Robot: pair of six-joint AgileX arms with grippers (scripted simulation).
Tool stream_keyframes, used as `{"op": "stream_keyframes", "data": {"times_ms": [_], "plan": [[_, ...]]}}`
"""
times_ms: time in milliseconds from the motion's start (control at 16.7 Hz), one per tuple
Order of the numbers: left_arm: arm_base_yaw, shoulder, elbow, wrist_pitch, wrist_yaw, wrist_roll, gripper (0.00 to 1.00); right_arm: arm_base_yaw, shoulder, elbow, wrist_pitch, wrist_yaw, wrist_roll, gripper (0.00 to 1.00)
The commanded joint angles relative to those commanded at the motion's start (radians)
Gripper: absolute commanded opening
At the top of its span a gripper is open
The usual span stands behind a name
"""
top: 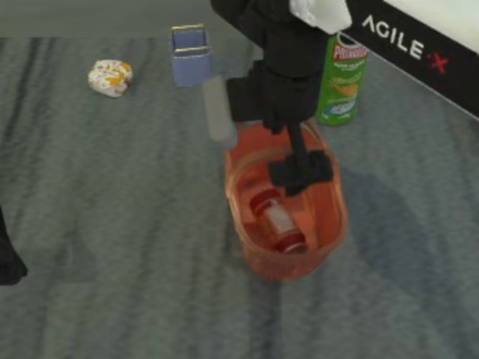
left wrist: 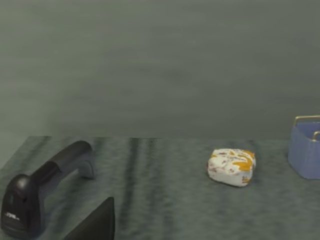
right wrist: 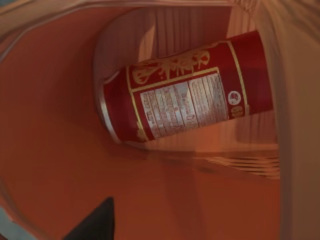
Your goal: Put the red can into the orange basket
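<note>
The red can [top: 277, 221] lies on its side inside the orange basket [top: 334, 217], free of any grip. In the right wrist view the red can [right wrist: 185, 97] shows its white label panel, resting on the floor of the orange basket [right wrist: 50, 125]. My right gripper [top: 301, 170] hangs just above the basket's far half, open and holding nothing. Only one dark fingertip [right wrist: 102, 217] shows in its wrist view. My left gripper [top: 9, 258] is parked at the table's left edge, open.
A tall green tube [top: 340, 78] stands just behind the basket. A blue-grey square box [top: 190, 54] and a crumpled white-orange packet [top: 110, 77] sit at the back left. A black hand-held scanner [left wrist: 35, 192] lies near the left gripper.
</note>
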Motion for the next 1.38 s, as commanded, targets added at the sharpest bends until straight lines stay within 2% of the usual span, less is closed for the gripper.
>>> {"op": "stream_keyframes", "data": {"times_ms": [420, 1200, 1380], "plan": [[0.000, 0.000, 0.000, 0.000, 0.000, 0.000, 1.00, 0.001, -0.013, -0.062, 0.050, 0.000, 0.001, 1.00], [0.000, 0.000, 0.000, 0.000, 0.000, 0.000, 1.00, 0.001, -0.013, -0.062, 0.050, 0.000, 0.001, 0.02], [0.000, 0.000, 0.000, 0.000, 0.000, 0.000, 1.00, 0.001, -0.013, -0.062, 0.050, 0.000, 0.001, 0.00]]}}
